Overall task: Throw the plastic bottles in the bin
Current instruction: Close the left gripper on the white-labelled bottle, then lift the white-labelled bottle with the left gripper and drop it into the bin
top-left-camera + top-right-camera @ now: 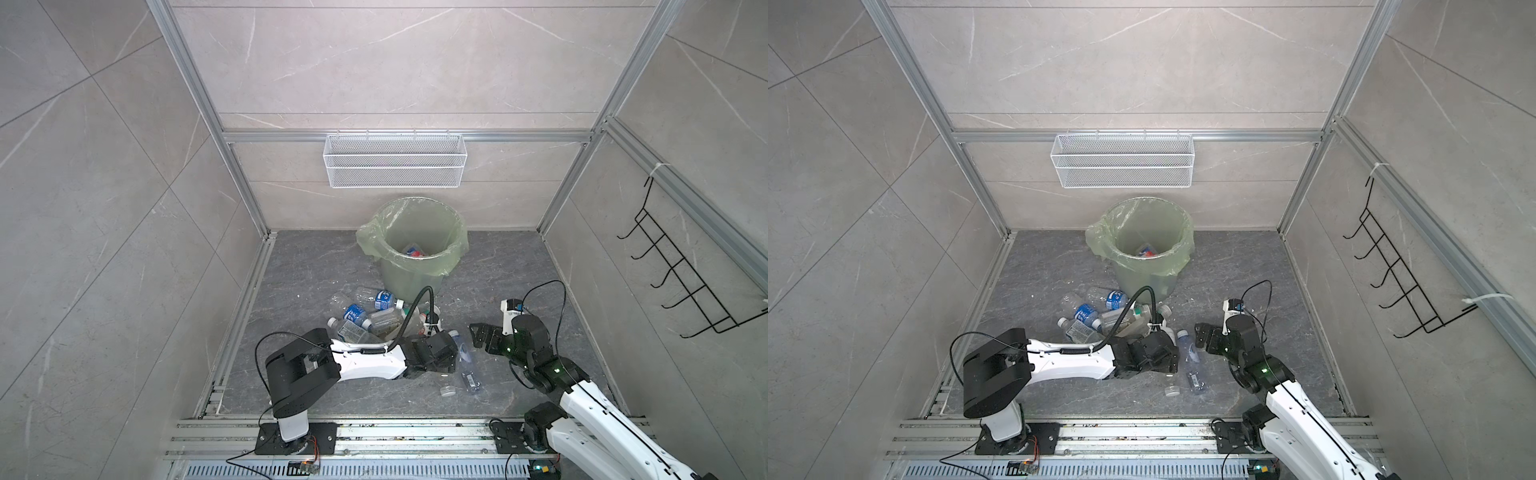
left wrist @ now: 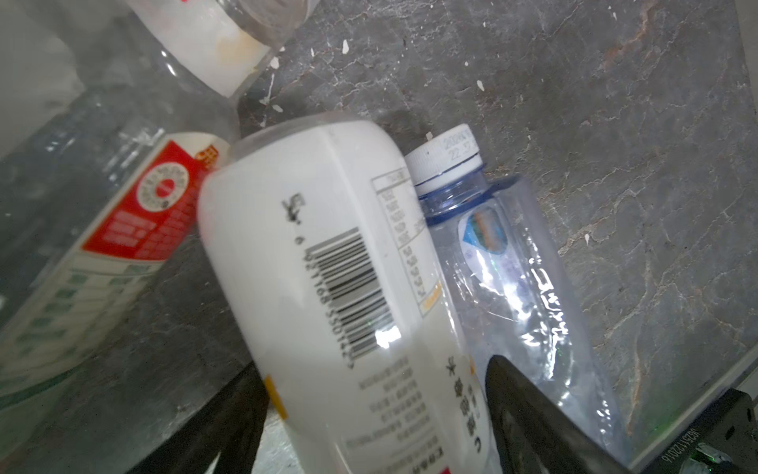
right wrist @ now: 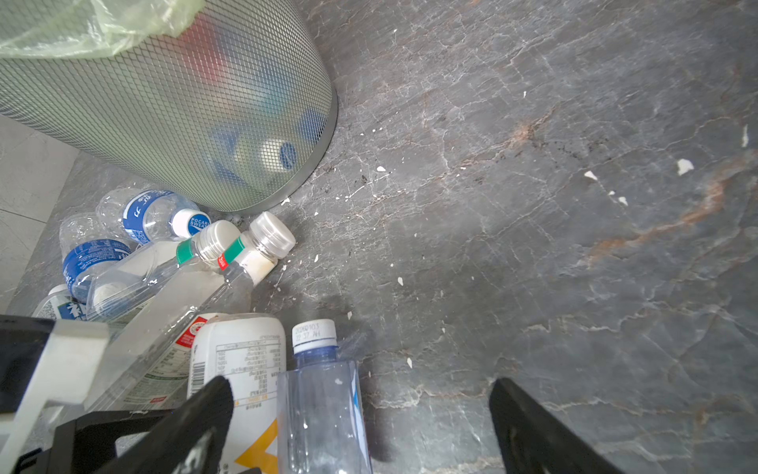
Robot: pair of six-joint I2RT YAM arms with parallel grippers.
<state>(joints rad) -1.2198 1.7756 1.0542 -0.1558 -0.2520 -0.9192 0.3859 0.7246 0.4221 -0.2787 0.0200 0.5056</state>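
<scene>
Between fingers [image 2: 517, 394] of left tool [image 2: 369, 369], white bottle [image 2: 320, 287] lying lengthwise (grip unclear); bin [image 1: 395, 272] sitting at its 12 o'clock; right tool [image 3: 361, 385] hovering open.

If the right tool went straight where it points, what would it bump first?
Probably the clear bottle with the white cap, just ahead of the open right tool; depth is unclear.

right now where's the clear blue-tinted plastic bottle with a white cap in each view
a top view: clear blue-tinted plastic bottle, lower centre
a top view: bottle, lower centre
left wrist: bottle, beside opaque white bottle
right wrist: bottle, same neighbour
shared landmark: left pincer alongside
</scene>
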